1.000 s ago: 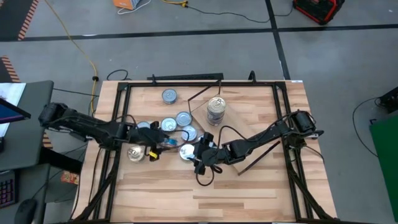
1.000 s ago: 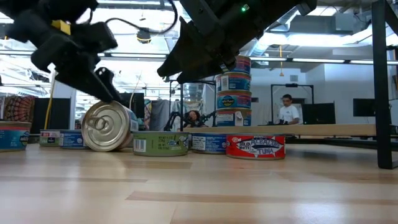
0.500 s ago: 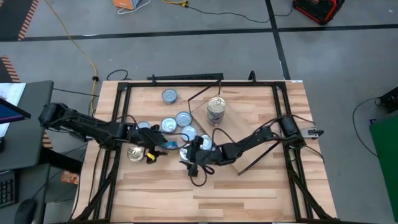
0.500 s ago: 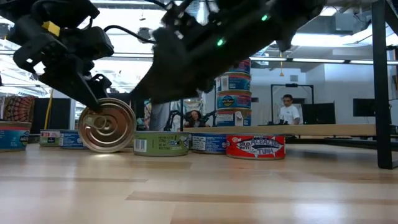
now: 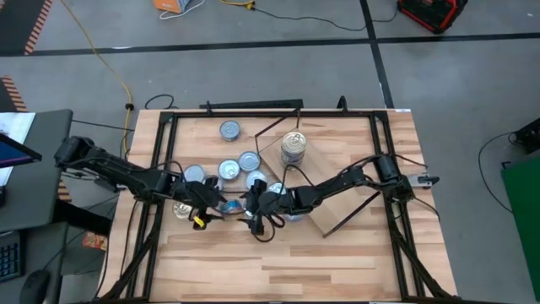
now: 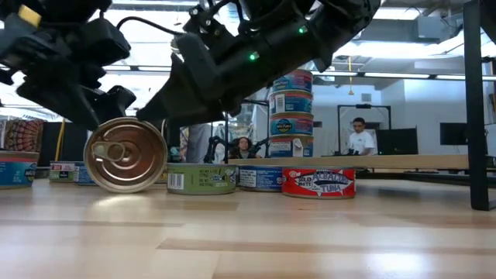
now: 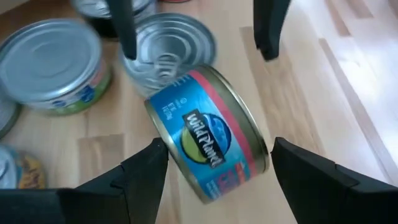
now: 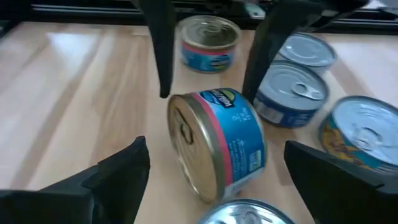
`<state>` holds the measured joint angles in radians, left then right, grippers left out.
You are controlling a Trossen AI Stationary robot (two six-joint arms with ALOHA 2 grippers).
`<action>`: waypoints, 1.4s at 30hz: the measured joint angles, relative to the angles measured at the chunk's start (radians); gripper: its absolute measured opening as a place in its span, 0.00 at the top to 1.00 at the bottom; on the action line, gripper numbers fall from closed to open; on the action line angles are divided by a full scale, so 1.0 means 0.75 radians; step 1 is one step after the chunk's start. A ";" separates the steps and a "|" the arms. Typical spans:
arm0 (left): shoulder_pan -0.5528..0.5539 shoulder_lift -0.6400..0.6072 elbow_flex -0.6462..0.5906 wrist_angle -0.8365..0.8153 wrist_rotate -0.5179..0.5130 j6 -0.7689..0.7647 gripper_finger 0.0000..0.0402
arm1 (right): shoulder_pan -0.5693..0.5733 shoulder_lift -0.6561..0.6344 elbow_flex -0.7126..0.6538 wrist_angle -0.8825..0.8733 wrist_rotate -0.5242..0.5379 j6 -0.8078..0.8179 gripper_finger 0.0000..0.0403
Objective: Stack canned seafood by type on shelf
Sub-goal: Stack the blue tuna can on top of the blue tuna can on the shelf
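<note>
Blue and pink wrap the side of the tipped tin (image 7: 208, 134) I am working around; it lies on its edge on the table (image 5: 337, 253), gold end facing the low camera (image 6: 125, 153). From above it sits at the near-left corner of the cluster of tins, right at the spot where my two grippers meet (image 5: 182, 209).

Starting left of that tin, my left gripper (image 5: 205, 200) reaches in from the table's left edge. Its fingers (image 7: 134, 177) are spread, one on each side of the tin with a gap I can see on both, so it grips nothing.

Beside the tipped tin, lying flat, are a green-labelled tin (image 7: 53, 65) and a tin with a ring pull (image 7: 168, 46). More flat tins lie just beyond, among them a red-labelled tin (image 6: 318, 183) to the tipped tin's right in the low view.

Right of the tipped tin, my right gripper (image 5: 256, 209) comes in low from the right arm. Its fingers (image 8: 118, 177) are spread too, with the tin (image 8: 217, 143) between them and untouched.

Farther right and behind stands a stack of tins (image 5: 293, 149) (image 6: 291, 115), on the shelf (image 5: 291, 181), a pale board lying at an angle behind the cluster.
</note>
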<state>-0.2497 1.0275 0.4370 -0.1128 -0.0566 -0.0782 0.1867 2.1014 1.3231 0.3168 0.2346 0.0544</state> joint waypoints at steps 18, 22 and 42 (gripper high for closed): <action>-0.051 0.000 0.000 0.104 0.104 0.087 0.31 | -0.064 0.000 0.013 0.041 -0.276 -0.141 0.02; -0.051 -0.001 0.001 0.111 0.101 0.089 0.31 | -0.072 0.000 0.017 0.050 -0.350 -0.140 0.02; -0.455 -0.349 0.028 0.009 -0.403 -0.149 0.31 | -0.029 0.241 0.437 -0.265 -0.315 -0.167 0.02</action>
<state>-0.5912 0.7658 0.4578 -0.1060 -0.3587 -0.1900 0.1650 2.2825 1.6510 0.1180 -0.0013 -0.0711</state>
